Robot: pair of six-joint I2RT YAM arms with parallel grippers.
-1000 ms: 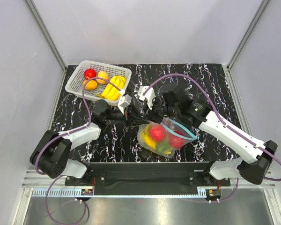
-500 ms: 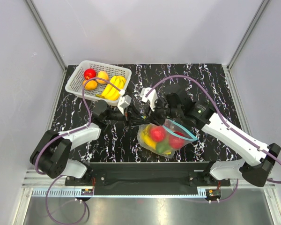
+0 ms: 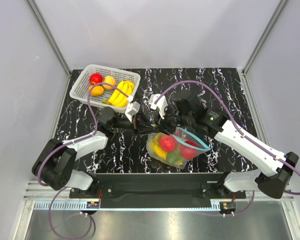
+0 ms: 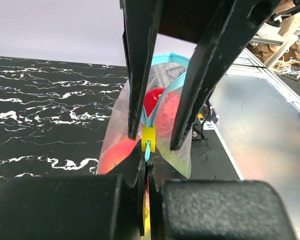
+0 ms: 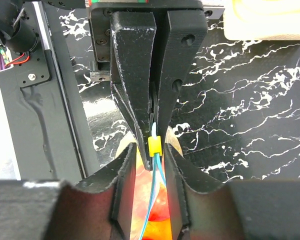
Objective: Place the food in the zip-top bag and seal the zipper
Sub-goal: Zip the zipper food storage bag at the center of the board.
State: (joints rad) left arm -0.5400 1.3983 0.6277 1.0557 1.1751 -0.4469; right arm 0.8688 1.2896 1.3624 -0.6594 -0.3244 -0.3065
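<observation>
Loosened since before, the right tool narrowly straddles the yellow slider; the left tool pinches the zipper end. Regrip squarely, pull straight.

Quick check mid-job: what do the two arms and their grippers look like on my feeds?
Left arm and right arm have white shells with black joints and bases; a purple cable loops along each. The right arm shows a small green light. Left gripper and right gripper have matte black, wedge-shaped fingers, scuffed pale at edges.
</observation>
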